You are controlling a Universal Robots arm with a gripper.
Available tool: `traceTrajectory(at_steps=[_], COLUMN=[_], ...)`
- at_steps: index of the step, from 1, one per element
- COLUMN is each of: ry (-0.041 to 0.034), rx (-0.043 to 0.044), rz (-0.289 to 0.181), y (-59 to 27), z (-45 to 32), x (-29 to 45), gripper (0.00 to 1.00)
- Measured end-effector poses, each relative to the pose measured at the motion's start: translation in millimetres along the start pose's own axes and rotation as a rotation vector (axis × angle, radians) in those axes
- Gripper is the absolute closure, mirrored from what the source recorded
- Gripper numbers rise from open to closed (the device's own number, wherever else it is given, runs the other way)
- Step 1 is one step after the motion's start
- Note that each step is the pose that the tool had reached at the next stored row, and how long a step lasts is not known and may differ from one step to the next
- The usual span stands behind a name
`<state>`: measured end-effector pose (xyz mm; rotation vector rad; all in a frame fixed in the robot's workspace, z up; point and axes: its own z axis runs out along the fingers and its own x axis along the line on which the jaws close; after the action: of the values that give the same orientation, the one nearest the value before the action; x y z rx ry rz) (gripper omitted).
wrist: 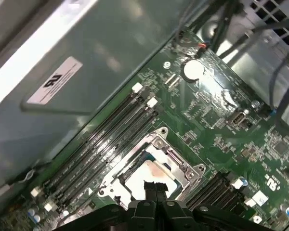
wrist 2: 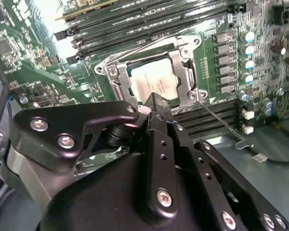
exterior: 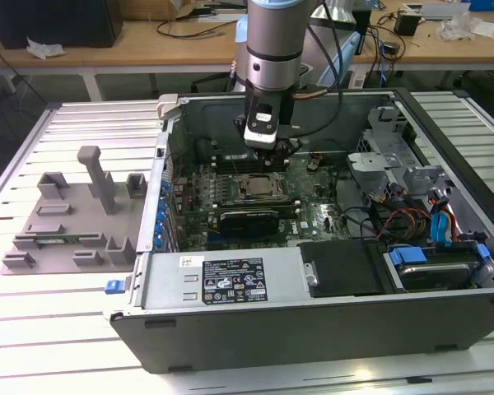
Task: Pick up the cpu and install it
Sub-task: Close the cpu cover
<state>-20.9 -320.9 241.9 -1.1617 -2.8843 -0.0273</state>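
Note:
The cpu (exterior: 255,188) lies flat inside the metal-framed socket (wrist 2: 187,72) on the green motherboard, in the open computer case. Its silver top (wrist 2: 153,80) shows in both wrist views (wrist: 145,174), partly covered by my fingertips. My gripper (exterior: 270,153) hangs just above the socket on the arm. The two black fingers are pressed together, with nothing between them (wrist: 155,188). In the second wrist view, the gripper's tip (wrist 2: 157,102) sits over the chip's near edge; I cannot tell whether it touches.
A black card (exterior: 247,220) stands just in front of the socket. Memory slots (wrist: 106,139) flank it. Case walls (exterior: 169,164) surround the board. Cables and a drive cage (exterior: 420,206) fill the exterior view's right. A grey fixture (exterior: 74,214) lies on the table at its left.

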Motion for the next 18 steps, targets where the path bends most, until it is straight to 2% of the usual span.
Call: traceTrajectory(at_steps=[10,18], ry=[0.0005,0.0012], rx=[0.0061,0.0125], rz=[-0.16,-0.336], y=[-0.1,-0.1], z=[0.0,0.8], x=[0.1,0.1], gripper=[0.89,0.89])
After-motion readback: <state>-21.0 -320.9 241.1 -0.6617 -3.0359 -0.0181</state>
